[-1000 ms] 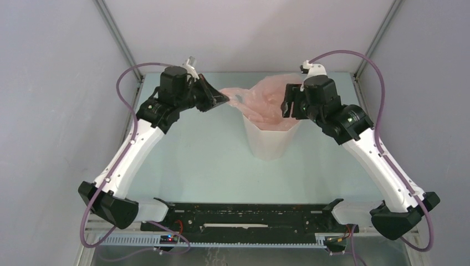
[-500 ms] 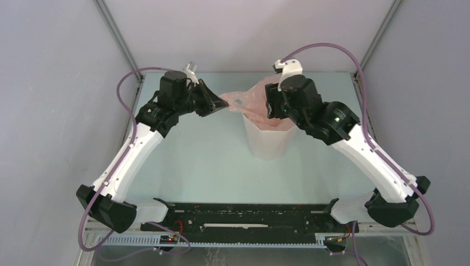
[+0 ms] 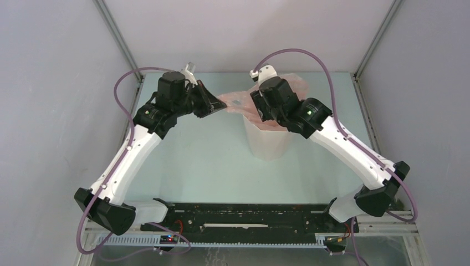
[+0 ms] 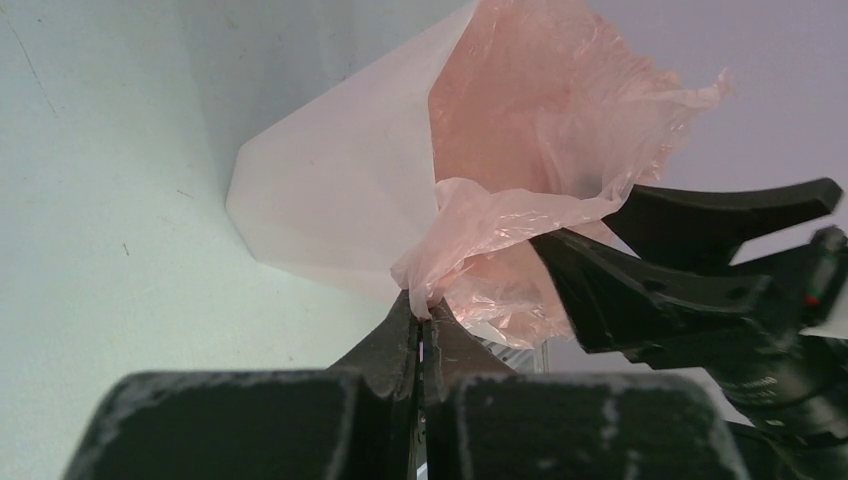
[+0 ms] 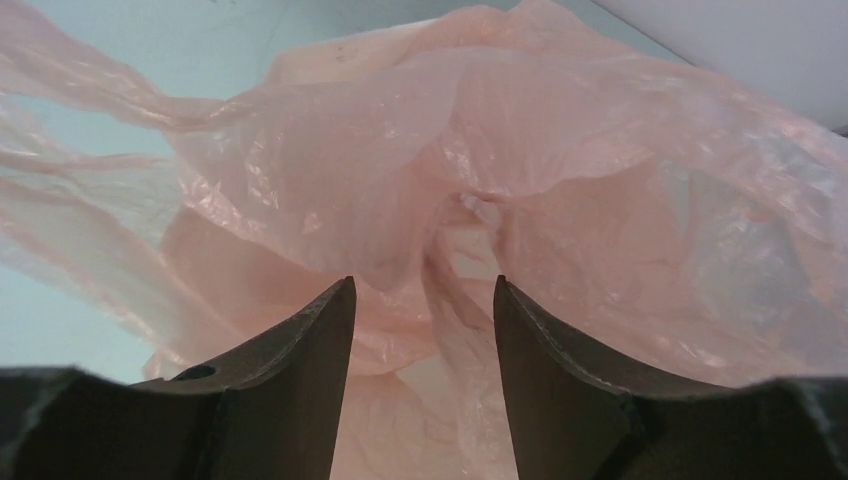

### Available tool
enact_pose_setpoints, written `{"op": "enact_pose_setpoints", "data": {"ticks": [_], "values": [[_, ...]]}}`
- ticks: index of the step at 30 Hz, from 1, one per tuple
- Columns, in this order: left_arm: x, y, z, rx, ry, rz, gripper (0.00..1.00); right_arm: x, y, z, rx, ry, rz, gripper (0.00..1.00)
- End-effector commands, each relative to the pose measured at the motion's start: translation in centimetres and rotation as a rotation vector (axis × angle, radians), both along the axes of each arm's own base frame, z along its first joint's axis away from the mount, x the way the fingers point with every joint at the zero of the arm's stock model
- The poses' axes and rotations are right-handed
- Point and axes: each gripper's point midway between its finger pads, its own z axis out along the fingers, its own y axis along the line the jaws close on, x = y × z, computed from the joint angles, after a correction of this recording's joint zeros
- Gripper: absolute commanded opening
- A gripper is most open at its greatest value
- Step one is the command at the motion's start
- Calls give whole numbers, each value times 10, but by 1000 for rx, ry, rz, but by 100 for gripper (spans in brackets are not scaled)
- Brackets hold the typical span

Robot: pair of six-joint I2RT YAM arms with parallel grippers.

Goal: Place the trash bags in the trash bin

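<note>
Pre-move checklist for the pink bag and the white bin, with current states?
1. Grip: left end effector shut on a fold of the thin wrinkled pale-pink plastic bag: ok.
2. Free hand: right end effector open, facing the film at the bin mouth: ok.
3. Small translucent white faceted plastic bin upright on the table: ok.
4. Bag fully inside the bin: not ok, film spills over the rim toward the left end effector.
5. Bag bottom seated in the bin: cannot tell.
</note>
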Motion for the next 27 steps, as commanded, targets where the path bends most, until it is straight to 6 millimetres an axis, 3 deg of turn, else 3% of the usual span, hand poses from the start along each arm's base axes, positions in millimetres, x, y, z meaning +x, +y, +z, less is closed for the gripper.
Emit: {"op": "enact_pose_setpoints", "data": {"ticks": [1,4,10,13,16,21,24,27], "values": [[-6,4,0,10,-22,-11,0,10,2,-7,-87,-23,-6,63],[-6,5,-1,11,-24,-10,0,15,0,-11,-110,-32,-42,61],[-2,8,-4,25,-27,6,0,9,-3,15,-29,-67,-56,29],[-1,10,-7,35,-23,19,0,-5,-14,20,13,-54,-67,10],[0,12,-9,42,-21,32,0,-22,-31,31,78,-64,-86,0],[1,16,-9,40,-20,50,0,-49,-55,49,238,-81,-99,0],[-2,17,-9,33,-10,55,0,-56,-59,42,330,-61,-84,12],[-4,16,-9,26,3,45,0,-53,-60,29,410,-9,-95,14]]}}
